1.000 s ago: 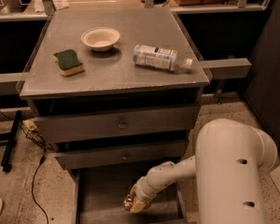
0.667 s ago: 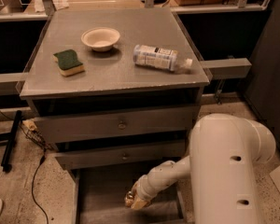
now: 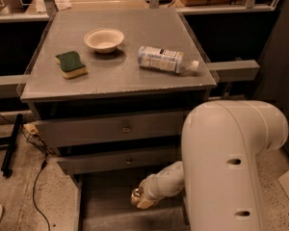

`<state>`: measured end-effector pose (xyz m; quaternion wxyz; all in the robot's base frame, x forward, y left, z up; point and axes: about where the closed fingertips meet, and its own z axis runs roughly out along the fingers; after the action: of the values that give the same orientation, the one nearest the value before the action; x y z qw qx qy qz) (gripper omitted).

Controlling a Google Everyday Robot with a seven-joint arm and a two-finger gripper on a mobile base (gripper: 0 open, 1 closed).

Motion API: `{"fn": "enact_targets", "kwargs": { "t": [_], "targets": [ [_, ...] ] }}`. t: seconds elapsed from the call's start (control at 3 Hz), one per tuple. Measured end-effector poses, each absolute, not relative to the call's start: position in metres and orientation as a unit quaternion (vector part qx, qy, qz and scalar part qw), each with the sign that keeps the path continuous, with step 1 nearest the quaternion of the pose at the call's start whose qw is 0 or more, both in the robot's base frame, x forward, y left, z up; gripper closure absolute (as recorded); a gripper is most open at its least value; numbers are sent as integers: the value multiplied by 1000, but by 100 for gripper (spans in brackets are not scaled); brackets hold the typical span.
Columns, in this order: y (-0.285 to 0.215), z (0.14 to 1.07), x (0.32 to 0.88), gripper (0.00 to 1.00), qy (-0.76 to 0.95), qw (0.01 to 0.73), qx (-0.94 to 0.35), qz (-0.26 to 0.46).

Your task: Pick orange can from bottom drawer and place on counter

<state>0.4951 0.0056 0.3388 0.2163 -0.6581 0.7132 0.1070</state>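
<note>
The bottom drawer (image 3: 111,213) is pulled out at the foot of the grey cabinet. My gripper (image 3: 143,199) reaches down into it from the right, on the end of my white arm (image 3: 231,162). It is shut on the orange can (image 3: 136,195), a small shiny brownish can that shows at the gripper's left tip, just above the drawer floor. My wrist hides most of the can. The counter (image 3: 125,81) is the flat grey top of the cabinet, well above the gripper.
On the counter lie a white bowl (image 3: 104,39), a green and yellow sponge (image 3: 71,64) and a clear plastic bottle (image 3: 164,60) on its side. Two upper drawers (image 3: 125,128) with small knobs are closed. A black cable (image 3: 36,186) runs over the floor at left.
The gripper and the can have risen a little inside the drawer. My big arm link has swung left and closer to the camera.
</note>
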Motion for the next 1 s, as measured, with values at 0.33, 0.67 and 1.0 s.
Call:
{"fn": "enact_targets", "kwargs": {
  "t": [0.33, 0.67, 1.0],
  "targets": [
    [6, 344, 494, 100, 712, 220, -658, 107],
    [9, 356, 496, 100, 715, 224, -653, 113],
    [17, 379, 498, 100, 704, 235, -661, 112]
  ]
}}
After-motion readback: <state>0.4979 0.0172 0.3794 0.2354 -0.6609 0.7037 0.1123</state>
